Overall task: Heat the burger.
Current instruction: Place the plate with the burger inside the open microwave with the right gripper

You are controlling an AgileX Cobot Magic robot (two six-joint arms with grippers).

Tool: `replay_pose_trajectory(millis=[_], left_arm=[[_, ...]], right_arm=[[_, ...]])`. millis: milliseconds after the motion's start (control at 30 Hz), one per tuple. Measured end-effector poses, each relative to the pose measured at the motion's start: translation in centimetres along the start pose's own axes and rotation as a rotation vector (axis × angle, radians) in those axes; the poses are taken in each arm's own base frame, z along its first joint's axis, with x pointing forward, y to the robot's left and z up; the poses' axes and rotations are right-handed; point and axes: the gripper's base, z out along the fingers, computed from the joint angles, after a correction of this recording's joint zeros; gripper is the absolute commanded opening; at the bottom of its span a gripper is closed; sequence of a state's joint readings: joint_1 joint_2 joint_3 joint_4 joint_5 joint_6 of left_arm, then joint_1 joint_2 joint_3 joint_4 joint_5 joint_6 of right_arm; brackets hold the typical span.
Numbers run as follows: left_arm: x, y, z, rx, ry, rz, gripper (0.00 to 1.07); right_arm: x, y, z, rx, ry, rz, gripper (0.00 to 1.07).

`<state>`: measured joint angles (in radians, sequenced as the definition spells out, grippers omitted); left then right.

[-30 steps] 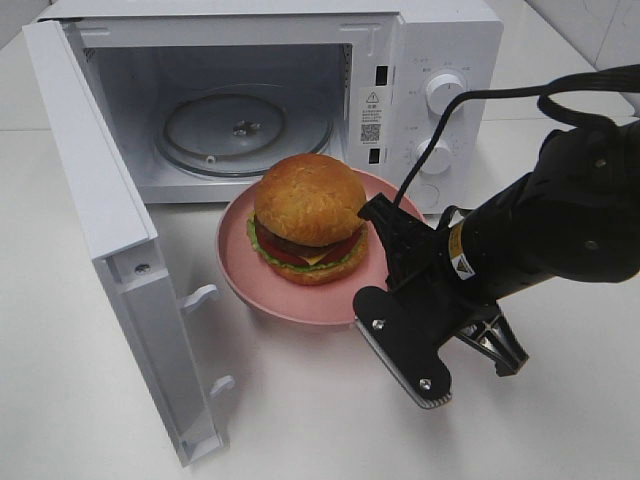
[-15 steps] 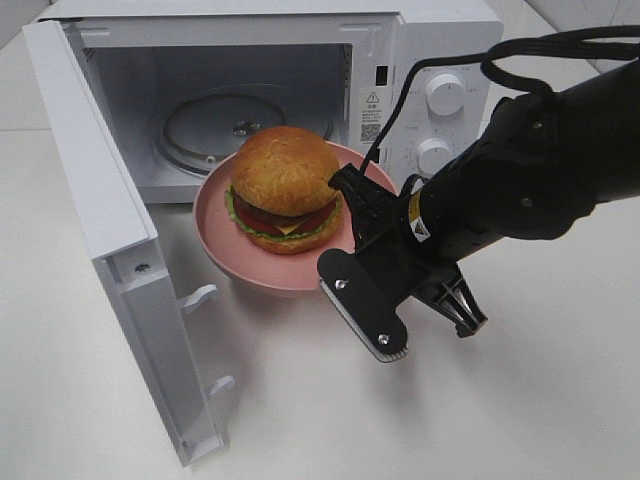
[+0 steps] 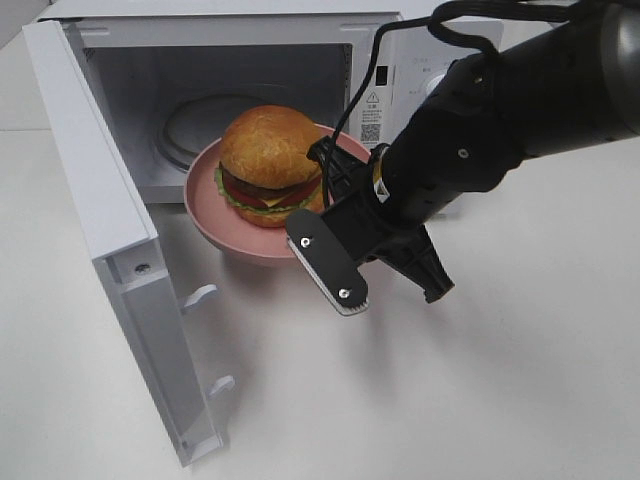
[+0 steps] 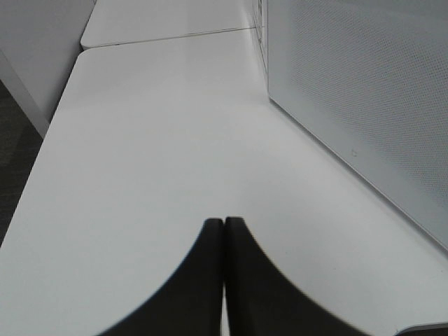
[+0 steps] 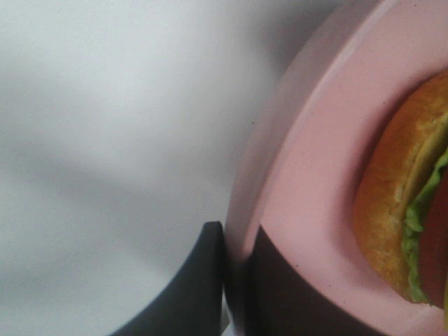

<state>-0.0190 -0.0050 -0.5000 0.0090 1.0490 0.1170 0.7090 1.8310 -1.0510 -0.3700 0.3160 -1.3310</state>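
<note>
Clamping the rim of a pink plate [image 3: 215, 215] between its two fingers, the right pincer [image 3: 312, 205] is reaching in from the right on its black arm. One finger is lying over the rim and the other under it, and the right wrist view is showing the rim [image 5: 315, 140] wedged in the narrow gap of that pincer [image 5: 236, 280]. Underneath it, the white table [image 3: 500, 400] is spreading out in every direction. Just beyond the pincer, the white microwave [image 3: 400, 30] is standing with its cavity facing it. The door [image 3: 90, 180] is swinging wide open on the far side of the plate from the pincer. The plate is hanging at the mouth of the cavity, its far edge over the threshold and a shadow lying on the table beneath it. On the plate, just past the fingertips, the burger [image 3: 268, 160] is sitting upright, and the wrist view is catching its bun edge and lettuce [image 5: 399, 210]. Deeper inside, behind the burger, the glass turntable [image 3: 185, 125] is lying flat on the cavity floor. A small warning sticker [image 3: 371, 115] is showing on the frame directly above the pincer. The left pincer [image 4: 224, 238] is hovering over bare table [image 4: 154, 140] with its fingers pressed together on nothing, the perforated door panel [image 4: 364, 105] standing near it.
</note>
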Motion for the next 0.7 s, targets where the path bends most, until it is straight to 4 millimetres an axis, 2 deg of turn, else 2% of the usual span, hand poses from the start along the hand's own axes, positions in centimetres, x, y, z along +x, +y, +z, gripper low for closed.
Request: replay_pose_trajectory(millis=[33, 200, 467, 533, 600, 700], left_arm=[[0.0, 0.0, 0.0, 0.000, 0.000, 0.000, 0.00], [0.0, 0.0, 0.0, 0.000, 0.000, 0.000, 0.00], [0.0, 0.0, 0.0, 0.000, 0.000, 0.000, 0.00], [0.0, 0.0, 0.0, 0.000, 0.000, 0.000, 0.00], [0.0, 0.0, 0.0, 0.000, 0.000, 0.000, 0.00], [0.0, 0.0, 0.0, 0.000, 0.000, 0.000, 0.00]], right_arm=[[0.0, -0.8, 0.1, 0.014, -0.009, 0.008, 0.00], [-0.1, -2.1, 0.6, -0.008, -0.025, 0.021, 0.00], [-0.1, -3.2, 1.3, -0.056, -0.035, 0.040, 0.00], [-0.2, -4.7, 1.5, -0.054, -0.049, 0.079, 0.00], [-0.2, -5.0, 1.6, -0.058, -0.051, 0.087, 0.00], [-0.2, -6.4, 2.1, -0.072, -0.057, 0.108, 0.00]])
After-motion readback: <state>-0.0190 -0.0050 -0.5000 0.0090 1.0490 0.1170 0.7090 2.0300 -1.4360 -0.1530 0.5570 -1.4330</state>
